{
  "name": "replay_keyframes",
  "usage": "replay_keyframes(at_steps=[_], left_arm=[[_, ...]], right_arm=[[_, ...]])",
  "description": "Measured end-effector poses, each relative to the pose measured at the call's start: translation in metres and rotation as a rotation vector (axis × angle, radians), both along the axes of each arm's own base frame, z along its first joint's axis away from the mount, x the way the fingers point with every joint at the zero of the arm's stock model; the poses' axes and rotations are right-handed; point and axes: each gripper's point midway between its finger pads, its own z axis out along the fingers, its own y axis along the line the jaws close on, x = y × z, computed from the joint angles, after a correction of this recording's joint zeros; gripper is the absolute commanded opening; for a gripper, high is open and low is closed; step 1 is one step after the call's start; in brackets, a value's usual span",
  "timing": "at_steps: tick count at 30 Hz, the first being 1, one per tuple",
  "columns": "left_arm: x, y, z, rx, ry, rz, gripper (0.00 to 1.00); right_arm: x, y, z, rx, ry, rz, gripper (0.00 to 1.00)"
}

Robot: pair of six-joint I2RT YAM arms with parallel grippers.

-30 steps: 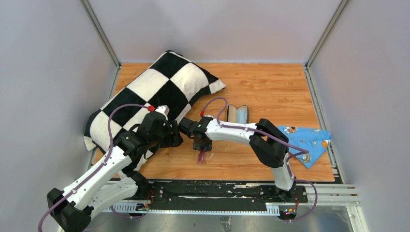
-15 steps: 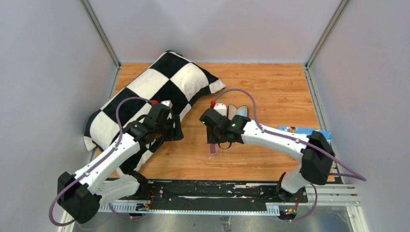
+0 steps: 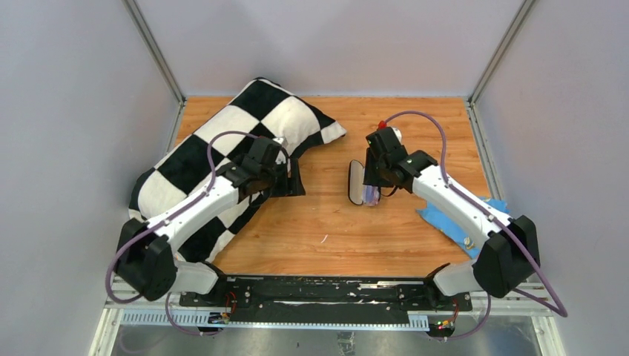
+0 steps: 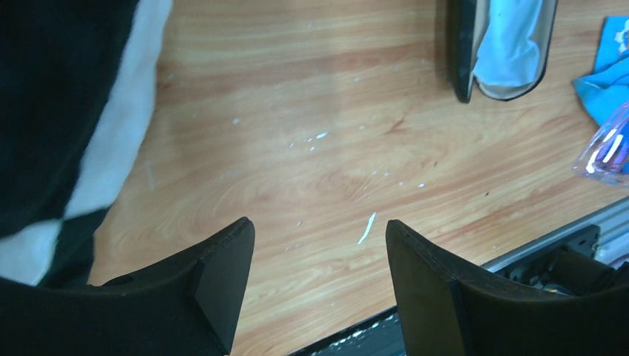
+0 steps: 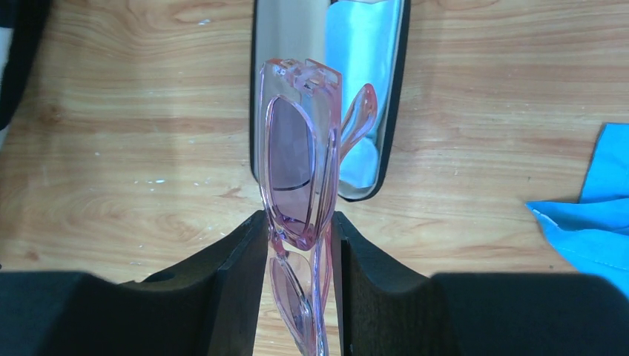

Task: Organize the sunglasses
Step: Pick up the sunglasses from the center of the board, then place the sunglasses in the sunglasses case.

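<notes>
**A:** Where are the sunglasses point(image 5: 300, 185)?

**B:** Folded and held edge-on, clamped between the two fingers of the right pincer point(image 5: 298, 226). Their near end drops below the fingers and out of the wrist picture.

**A:** And beyond the pincer?

**B:** The open glasses case point(image 5: 285, 37) lies just ahead of it on the bench point(image 3: 415, 126). The pink frame covers the middle of the case, and the far end of the case is cut off by the picture's top edge. I cannot tell whether the frame touches the case or hangs above it. Something pale blue-white sits in one half of the case, but it is too blurred to name.

**A:** The left pincer point(image 4: 319, 226)?

**B:** Its fingers are spread with nothing between them, over bare wood. The checkered pillow point(image 4: 59, 96) is to its left. From above, its fingertips are in view, to the right of the wrist.

**A:** Anything else?

**B:** A blue cloth point(image 5: 601, 222) lies to the right of the right pincer. It is cropped at the frame edge, and in the top view the arm partly covers it.
</notes>
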Motion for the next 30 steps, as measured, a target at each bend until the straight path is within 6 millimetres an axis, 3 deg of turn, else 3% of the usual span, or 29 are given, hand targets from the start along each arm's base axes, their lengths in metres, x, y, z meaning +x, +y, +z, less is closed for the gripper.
replay_keyframes(at_steps=[9,13,22,30], left_arm=[[0.042,-0.076,-0.004,-0.044,0.034,-0.121,0.71],[0.057,-0.095,-0.016,-0.057,0.061,-0.141,0.66],[0.072,-0.115,-0.066,-0.038,0.173,-0.155,0.63],[0.082,-0.129,-0.058,-0.079,0.156,-0.178,0.62]], right_arm=[[0.028,-0.014,-0.030,-0.047,0.105,-0.010,0.40],[0.043,-0.012,-0.044,-0.056,0.145,-0.010,0.41],[0.071,-0.009,-0.081,-0.061,0.242,0.000,0.41],[0.080,-0.019,-0.103,-0.083,0.294,-0.012,0.41]])
